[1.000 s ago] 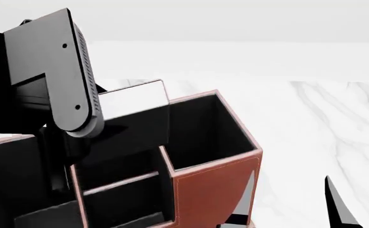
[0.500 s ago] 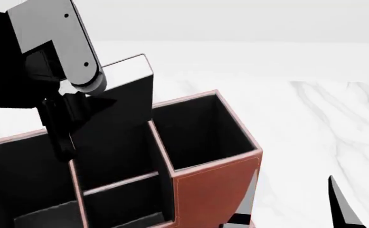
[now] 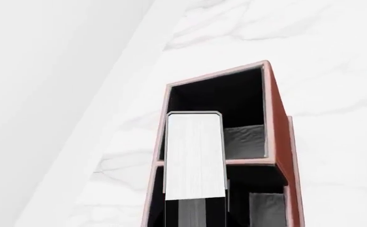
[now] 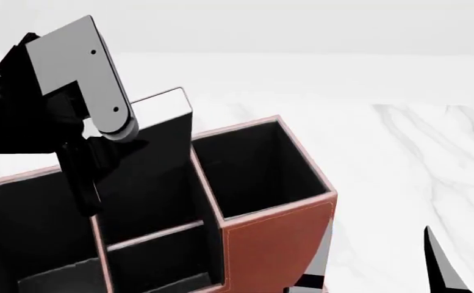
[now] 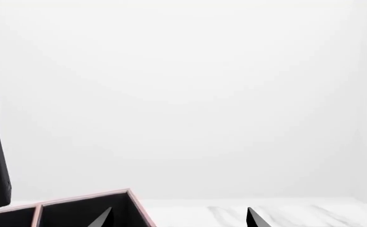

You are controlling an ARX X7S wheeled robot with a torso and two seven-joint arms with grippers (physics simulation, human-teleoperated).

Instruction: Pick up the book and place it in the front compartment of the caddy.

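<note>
The left gripper (image 4: 90, 183) is clamped on the book (image 4: 159, 131), holding it upright by its lower part, white page edge on top. Half a second ago the book stood a touch higher; now it has come down slightly and stands over the narrow middle pockets of the caddy (image 4: 277, 238), its lower end already below the rim line beside the tall square end pocket (image 4: 253, 171). A second ago it hung tilted and lower, so the arm has lifted and straightened it. From the left wrist view the page edge (image 3: 194, 158) sits directly above the divided pockets. I'd say lowering into the front compartment (image 4: 151, 210) comes next. The right gripper (image 5: 177, 220) shows only two fingertips set wide apart, holding nothing.
</note>
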